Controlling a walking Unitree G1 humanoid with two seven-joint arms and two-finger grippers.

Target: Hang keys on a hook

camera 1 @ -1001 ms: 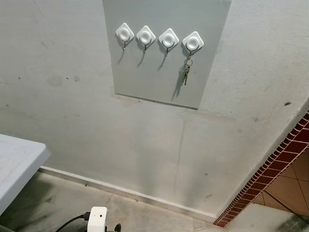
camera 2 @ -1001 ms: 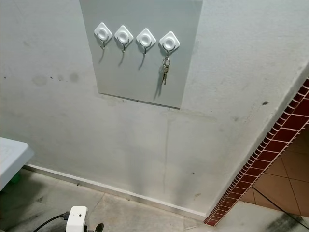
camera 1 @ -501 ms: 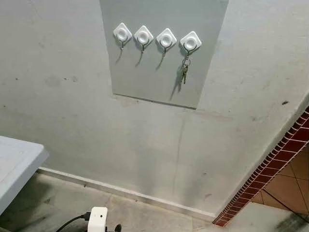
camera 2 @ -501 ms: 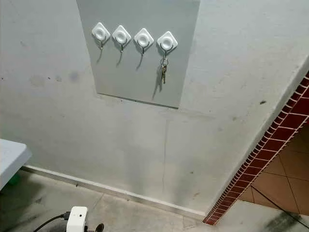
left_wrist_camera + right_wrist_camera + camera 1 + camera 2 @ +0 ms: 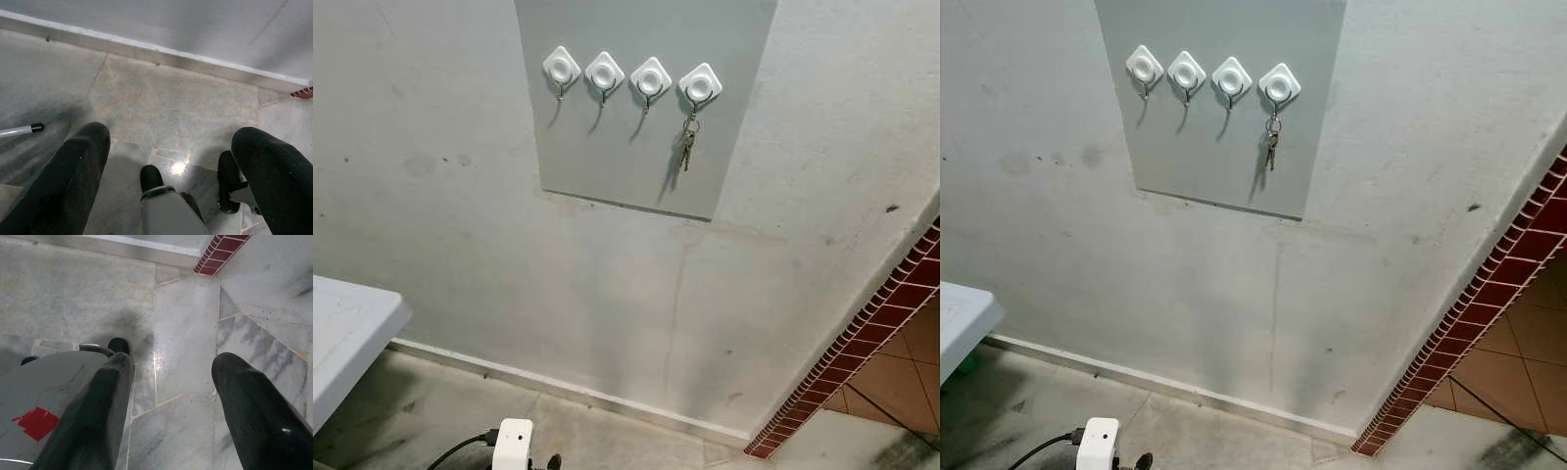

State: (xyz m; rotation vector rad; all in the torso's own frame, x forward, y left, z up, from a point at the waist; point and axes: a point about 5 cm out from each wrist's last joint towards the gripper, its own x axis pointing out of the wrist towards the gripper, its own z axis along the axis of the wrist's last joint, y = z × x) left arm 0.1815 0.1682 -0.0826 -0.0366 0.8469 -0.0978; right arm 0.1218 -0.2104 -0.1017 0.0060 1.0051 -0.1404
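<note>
Facing grey wall; keys on hook; marble floor.

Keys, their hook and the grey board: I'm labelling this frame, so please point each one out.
Keys (image 5: 686,150), left eye view, on the hanging bunch.
Hook (image 5: 701,87), left eye view, on its white diamond base, rightmost of four.
Board (image 5: 626,166), left eye view, on bare grey surface below the hooks.

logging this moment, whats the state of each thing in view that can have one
small bunch of metal keys: hanging from the fourth hook
fourth white diamond-shaped wall hook: holds the keys
three other white diamond-shaped wall hooks: bare
left gripper: open, holding nothing, pointing down at the stone floor
right gripper: open, holding nothing, pointing down at the floor
</note>
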